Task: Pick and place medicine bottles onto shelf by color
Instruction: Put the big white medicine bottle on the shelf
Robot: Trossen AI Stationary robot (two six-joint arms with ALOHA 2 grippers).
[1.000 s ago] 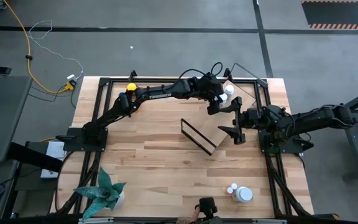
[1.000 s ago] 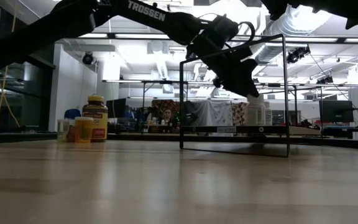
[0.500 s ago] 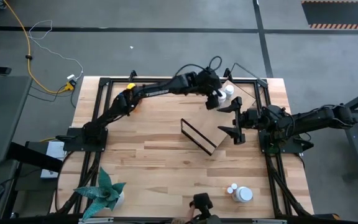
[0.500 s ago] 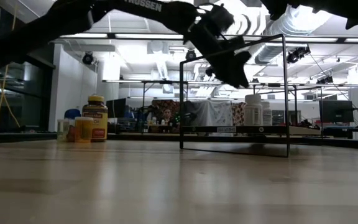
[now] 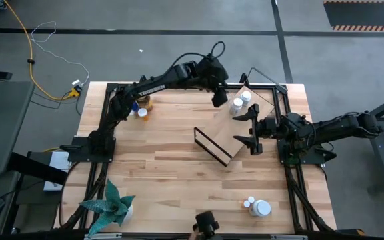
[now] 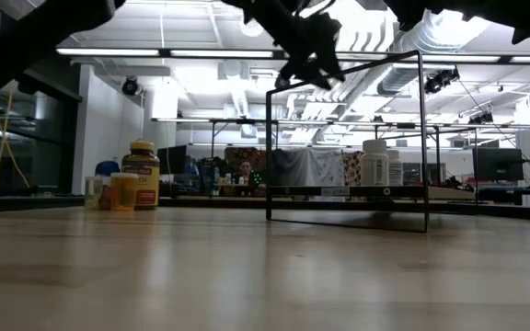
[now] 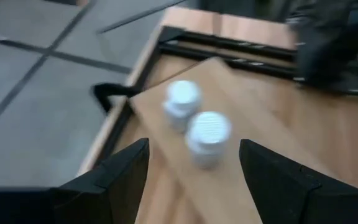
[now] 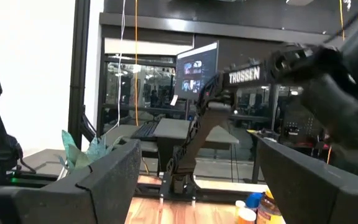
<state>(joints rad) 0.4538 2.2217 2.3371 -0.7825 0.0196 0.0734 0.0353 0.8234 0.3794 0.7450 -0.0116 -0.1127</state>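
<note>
2 white medicine bottles (image 5: 241, 101) are being carried by the shelf (image 5: 235, 127) at the desk's (image 5: 165, 167) far side. The left end effector (image 5: 219, 99), spread wide and empty, is being held just beside them; the right end effector (image 5: 244, 131), also wide, is being held over the shelf.

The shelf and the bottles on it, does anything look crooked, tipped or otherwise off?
The shelf sits turned at an angle to the table edges rather than square. The two white bottles on it stand upright, side by side. Nothing looks tipped or spilled.
</note>
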